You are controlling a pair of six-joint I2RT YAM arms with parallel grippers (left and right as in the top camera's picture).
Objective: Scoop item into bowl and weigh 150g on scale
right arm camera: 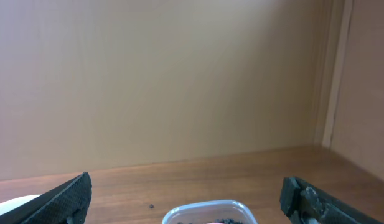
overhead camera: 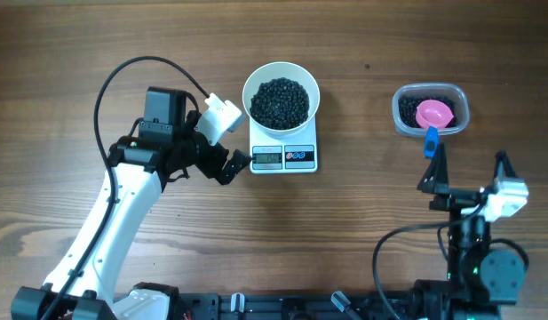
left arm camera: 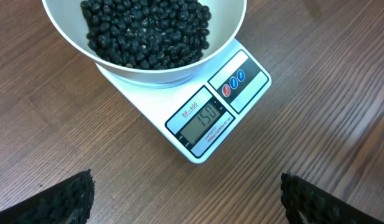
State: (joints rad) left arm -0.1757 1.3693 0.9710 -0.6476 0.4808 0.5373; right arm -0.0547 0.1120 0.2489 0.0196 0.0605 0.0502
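Left gripper (left arm camera: 187, 202): jaws wide, empty, near the small white rectangular digital scale's (overhead camera: 300, 158) left edge. Round white bowl (overhead camera: 253, 89) of tiny black beans (overhead camera: 281, 100) sat on it. Right gripper (overhead camera: 468, 173): wide, empty, beside the clear plastic tub (overhead camera: 401, 120); bare wooden table (overhead camera: 345, 222) lay between.

Overhead straight down; left wrist close above the shared scale (left arm camera: 207, 121); right wrist level toward wall (right arm camera: 154, 81).

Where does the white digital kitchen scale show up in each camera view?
Overhead: white rectangular scale, upper centre.
Left wrist: middle, display facing the camera.
Right wrist: not in it.
Shared landmark: round white bowl of black beans on it, in the first two.
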